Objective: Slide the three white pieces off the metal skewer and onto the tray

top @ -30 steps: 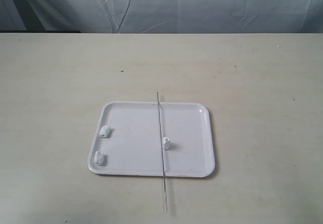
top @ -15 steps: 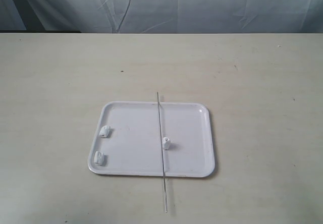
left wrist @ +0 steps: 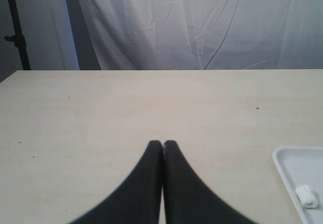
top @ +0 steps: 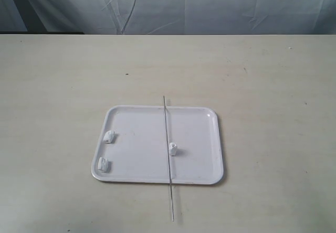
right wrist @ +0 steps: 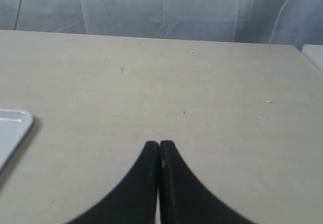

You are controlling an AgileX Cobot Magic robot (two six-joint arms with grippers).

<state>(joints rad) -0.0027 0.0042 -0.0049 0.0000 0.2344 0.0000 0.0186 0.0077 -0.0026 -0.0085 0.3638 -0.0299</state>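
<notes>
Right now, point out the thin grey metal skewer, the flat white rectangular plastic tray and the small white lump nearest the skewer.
thin grey metal skewer (top: pixel 167 133): exterior view, mid-shaft.
flat white plastic tray (top: pixel 137 141): exterior view, bare floor.
small white lump (top: pixel 172 149): exterior view, its middle.

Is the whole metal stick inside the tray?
No, the metal skewer sticks out past the tray rim at both ends.

Soft, even, cool light; the tray (top: pixel 194 133) casts a faint edge shadow, and wrist-view foregrounds blur.
</notes>
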